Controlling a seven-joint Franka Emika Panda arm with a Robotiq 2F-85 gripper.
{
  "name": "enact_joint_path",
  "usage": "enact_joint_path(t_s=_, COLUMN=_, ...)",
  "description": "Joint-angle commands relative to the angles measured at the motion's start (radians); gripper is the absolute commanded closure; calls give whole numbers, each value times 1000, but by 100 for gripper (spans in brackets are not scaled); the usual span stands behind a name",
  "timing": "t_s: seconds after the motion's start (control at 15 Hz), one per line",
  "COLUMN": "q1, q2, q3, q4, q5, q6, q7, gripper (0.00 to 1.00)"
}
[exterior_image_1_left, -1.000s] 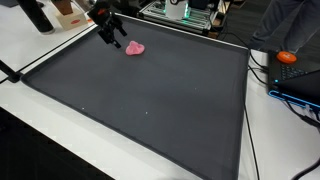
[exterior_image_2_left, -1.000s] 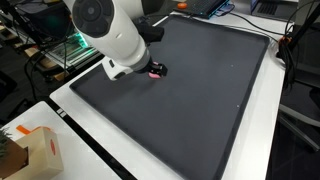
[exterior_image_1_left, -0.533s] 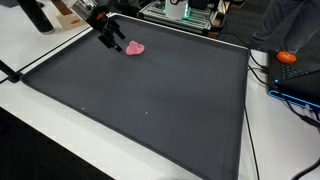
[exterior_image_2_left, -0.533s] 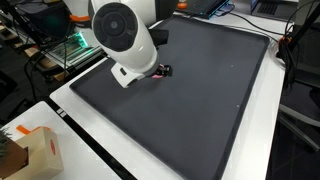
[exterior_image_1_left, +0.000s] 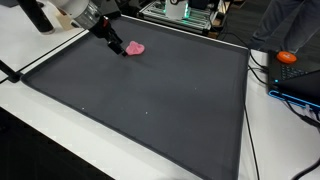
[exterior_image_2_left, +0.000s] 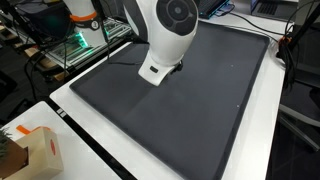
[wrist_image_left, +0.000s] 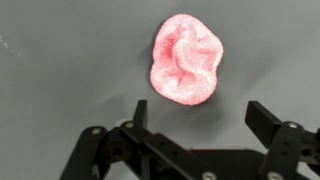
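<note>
A small crumpled pink lump (wrist_image_left: 186, 59) lies on the dark mat (wrist_image_left: 60, 70); in an exterior view the lump (exterior_image_1_left: 134, 47) sits near the mat's far edge. My gripper (wrist_image_left: 202, 113) hovers just short of the lump, its two black fingers (wrist_image_left: 262, 118) spread wide with bare mat between them and nothing held. In an exterior view the gripper (exterior_image_1_left: 112, 44) hangs just left of the lump. The white arm (exterior_image_2_left: 165, 30) covers the lump and the gripper in the other exterior view.
The dark mat (exterior_image_1_left: 150, 100) fills most of the white table (exterior_image_1_left: 40, 40). An orange object (exterior_image_1_left: 288, 57) and cables lie off the mat's right side. A cardboard box (exterior_image_2_left: 35, 150) stands on the table corner. Equipment racks (exterior_image_1_left: 185, 12) line the far edge.
The arm has swung over the mat, now hiding the pink lump in one exterior view. The gripper stays open beside the lump, which has not moved.
</note>
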Motion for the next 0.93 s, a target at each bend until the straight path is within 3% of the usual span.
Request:
enact_joint_path(t_s=0.0, q1=31, q2=23, q3=14, q4=42, q5=-98, q6=-2, q7=-90, gripper=0)
enact_joint_path(t_s=0.33, q1=72, q2=18, q3=45, q4=56, q5=-218, q6=-5, q7=-217, gripper=0)
enact_joint_path(t_s=0.87, q1=138, q2=-15, q3=103, q4=-14, q5=-410, q6=31, q7=-407, gripper=0)
